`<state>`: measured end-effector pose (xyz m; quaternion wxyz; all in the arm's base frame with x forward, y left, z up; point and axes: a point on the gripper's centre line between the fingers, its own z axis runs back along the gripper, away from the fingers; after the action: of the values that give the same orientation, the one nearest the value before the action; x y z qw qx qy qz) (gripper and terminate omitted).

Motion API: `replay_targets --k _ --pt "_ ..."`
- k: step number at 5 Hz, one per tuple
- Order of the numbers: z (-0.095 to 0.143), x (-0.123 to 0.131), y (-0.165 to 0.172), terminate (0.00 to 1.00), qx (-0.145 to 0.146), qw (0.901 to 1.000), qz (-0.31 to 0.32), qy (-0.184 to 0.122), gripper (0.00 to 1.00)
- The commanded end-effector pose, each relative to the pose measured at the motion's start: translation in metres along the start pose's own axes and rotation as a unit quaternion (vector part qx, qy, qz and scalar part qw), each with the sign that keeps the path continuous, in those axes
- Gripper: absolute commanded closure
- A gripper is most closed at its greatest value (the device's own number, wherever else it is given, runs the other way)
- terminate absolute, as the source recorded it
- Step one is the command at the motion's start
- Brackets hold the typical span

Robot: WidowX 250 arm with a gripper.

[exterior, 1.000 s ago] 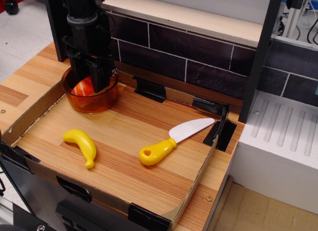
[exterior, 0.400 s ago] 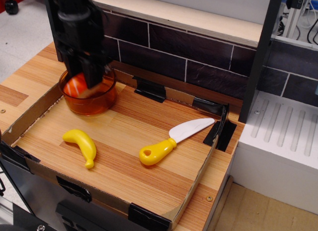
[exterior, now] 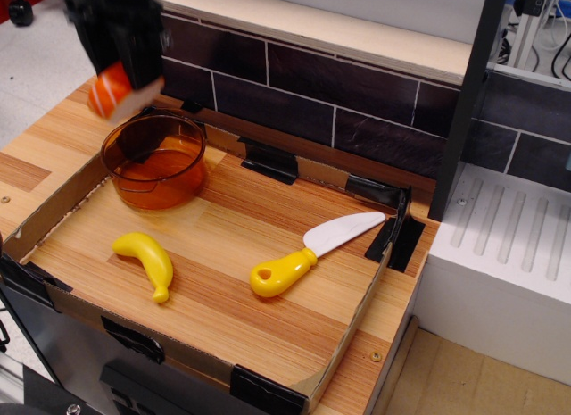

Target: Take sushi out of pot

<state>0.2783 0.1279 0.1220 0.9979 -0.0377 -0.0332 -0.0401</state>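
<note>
The sushi (exterior: 111, 92), orange-red with white stripes on a whitish block, hangs in the air above the back left of the pot. My gripper (exterior: 125, 80) is shut on it from above, its black body blurred at the top left. The amber pot (exterior: 153, 160) stands empty at the back left of the wooden tray, below and to the right of the sushi.
A yellow banana (exterior: 147, 260) lies at the tray's front left. A toy knife (exterior: 312, 251) with yellow handle and white blade lies in the middle right. The tray's low cardboard wall (exterior: 53, 201) runs on the left. A dark tiled wall (exterior: 330, 98) stands behind.
My gripper has risen out of the pot with the sushi and moved up and to the left. The pot is now empty.
</note>
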Motion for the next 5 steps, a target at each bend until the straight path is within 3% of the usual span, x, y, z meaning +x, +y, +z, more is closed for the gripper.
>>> replay_targets --k 1,2,4,5 --pt "0.019 -0.022 -0.038 0.00 -0.015 0.9979 -0.061 0.016 1.00" --pt "0.001 -0.029 -0.058 0.00 -0.028 0.9948 -0.080 0.057 1.00" --pt "-0.024 -0.045 -0.076 0.00 -0.021 0.9922 -0.100 0.071 1.00" --pt "-0.037 -0.040 -0.072 0.00 -0.016 0.9936 -0.088 0.069 1.00"
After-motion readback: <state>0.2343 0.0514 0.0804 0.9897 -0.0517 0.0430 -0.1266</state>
